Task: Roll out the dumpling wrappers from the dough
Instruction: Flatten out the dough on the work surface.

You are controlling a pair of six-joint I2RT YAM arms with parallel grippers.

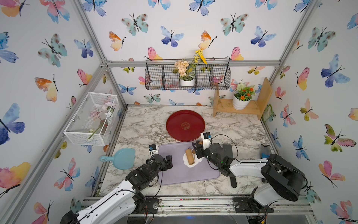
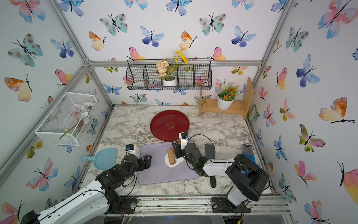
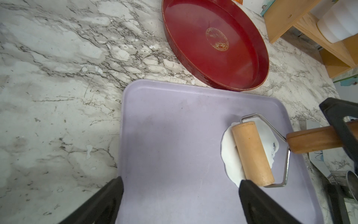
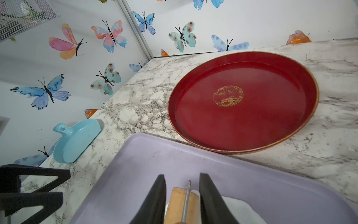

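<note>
Right hand (image 4: 182,186) clamps narrow on the wooden roller (image 3: 251,153) by its handle. The barrel rests on the dough (image 3: 228,151), a flattened white patch on the lavender tray (image 3: 174,135). Left hand (image 3: 181,182) is wide, holding nothing, over the tray's left edge. Red tray (image 3: 213,64) sits just behind it on the marble surface (image 3: 58,77).

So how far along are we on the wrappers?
Done: dough lies flattened on the purple tray. In hand: right tool grips the roller, barrel resting on the dough; left tool open. Left: no round wrappers visible yet; red tray holds none.
</note>
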